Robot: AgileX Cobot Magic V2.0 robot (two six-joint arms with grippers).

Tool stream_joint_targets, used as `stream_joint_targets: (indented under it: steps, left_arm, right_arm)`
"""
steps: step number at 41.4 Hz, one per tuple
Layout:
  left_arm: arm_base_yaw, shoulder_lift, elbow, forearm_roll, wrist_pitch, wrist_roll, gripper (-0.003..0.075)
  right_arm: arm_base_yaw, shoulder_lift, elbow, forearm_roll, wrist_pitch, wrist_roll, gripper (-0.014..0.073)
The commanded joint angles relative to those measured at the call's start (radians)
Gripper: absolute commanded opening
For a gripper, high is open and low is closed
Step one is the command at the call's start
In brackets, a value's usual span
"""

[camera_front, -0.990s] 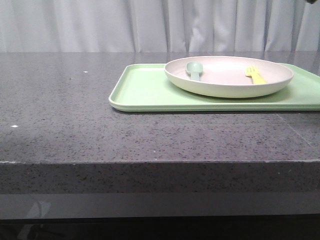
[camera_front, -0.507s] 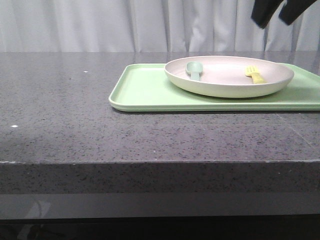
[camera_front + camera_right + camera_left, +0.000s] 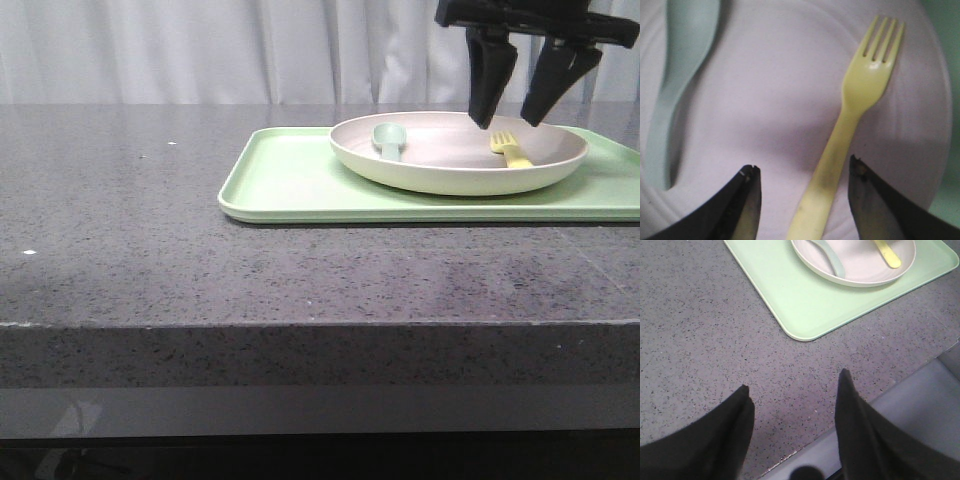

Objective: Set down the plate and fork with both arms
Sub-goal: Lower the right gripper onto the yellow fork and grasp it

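Right gripper (image 3: 508,123): I see it hanging above the plate, fingers pointing down, jaws wide apart w/ nothing between them. It holds nothing.
Right fingers (image 3: 747,200): in the right wrist view both black tips are in view, one on each side of the fork handle, not touching it as far as I can tell.
Fork (image 3: 852,125): yellow, lies flat inside the plate, directly under the right gripper. Handle end is between the two tips, tines point away from the gripper.
Fork, front view (image 3: 511,150): just below and between the right fingertips, on the plate's side nearer to this gripper.
Plate (image 3: 440,170): off-white, round, sits on the green tray (image 3: 290,180), right under the right gripper.
Spoon (image 3: 389,140): pale grey-green, also in the plate, on the side far from the right gripper, well apart from the fork.
Left gripper (image 3: 792,405): over the bare grey table (image 3: 700,330), near the table's front edge. Jaws are wide, nothing between them.
Tray vs left gripper: tray corner (image 3: 800,332) is ahead of the left fingers, apart from them; plate (image 3: 860,277) and fork (image 3: 887,254) are further beyond.
Backgr.: white curtain (image 3: 200,50) behind the table.
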Motion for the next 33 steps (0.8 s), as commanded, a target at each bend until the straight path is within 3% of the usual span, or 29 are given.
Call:
stream_joint_targets:
  steps: [1, 33]
  left_arm:
    - [0.001, -0.003, -0.024, -0.027, -0.040, 0.002, 0.0367]
    - [0.001, -0.003, -0.024, -0.027, -0.038, 0.002, 0.0367]
  right_arm:
    - [-0.026, -0.019, -0.069, -0.010, 0.031, 0.030, 0.0414]
    - [-0.029, 0.047, -0.096, -0.010, 0.050, 0.030, 0.0413]
